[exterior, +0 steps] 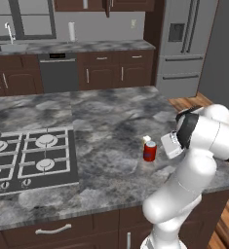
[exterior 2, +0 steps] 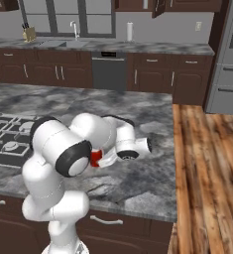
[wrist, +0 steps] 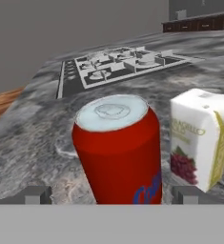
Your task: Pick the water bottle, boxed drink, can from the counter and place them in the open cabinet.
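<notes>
Pincer stands apart. Can upright just ahead of its fingertips, unclamped. Boxed drink just beside the can, beyond the right fingertip.

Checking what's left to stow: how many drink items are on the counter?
2: the can just ahead of the open jaws, the boxed drink just beside it. Others may be hidden behind the arm.

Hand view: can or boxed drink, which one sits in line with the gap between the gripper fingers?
The red can with the silver top. It stands centred just ahead of the two open gripper fingertips; the cream boxed drink stands off to one side, outside them.
</notes>
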You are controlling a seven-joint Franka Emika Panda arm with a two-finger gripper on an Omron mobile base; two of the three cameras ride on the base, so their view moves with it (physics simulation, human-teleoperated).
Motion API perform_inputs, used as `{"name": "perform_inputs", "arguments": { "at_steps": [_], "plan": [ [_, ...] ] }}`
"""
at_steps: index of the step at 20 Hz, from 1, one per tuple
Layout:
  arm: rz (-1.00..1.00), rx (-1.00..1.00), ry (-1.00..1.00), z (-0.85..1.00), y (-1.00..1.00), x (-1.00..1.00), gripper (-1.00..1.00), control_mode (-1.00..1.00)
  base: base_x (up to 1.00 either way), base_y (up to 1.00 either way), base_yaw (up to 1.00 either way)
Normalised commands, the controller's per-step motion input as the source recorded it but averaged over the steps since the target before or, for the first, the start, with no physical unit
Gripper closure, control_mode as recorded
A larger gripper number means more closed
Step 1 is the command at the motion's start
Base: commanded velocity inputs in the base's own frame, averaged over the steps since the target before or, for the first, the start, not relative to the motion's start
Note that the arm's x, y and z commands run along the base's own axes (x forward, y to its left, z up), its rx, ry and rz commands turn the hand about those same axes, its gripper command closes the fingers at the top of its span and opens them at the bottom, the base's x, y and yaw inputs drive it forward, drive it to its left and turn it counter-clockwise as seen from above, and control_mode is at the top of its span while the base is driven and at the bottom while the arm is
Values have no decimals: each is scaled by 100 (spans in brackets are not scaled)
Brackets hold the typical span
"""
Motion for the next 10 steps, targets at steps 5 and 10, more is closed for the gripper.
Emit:
{"name": "perform_inputs", "arguments": {
  "at_steps": [5,10],
  "plan": [
    [0,0,0,-5,0,9,-100,-100,0,0,0],
    [0,0,0,-2,10,6,-100,-100,0,0,0]
  ]
}}
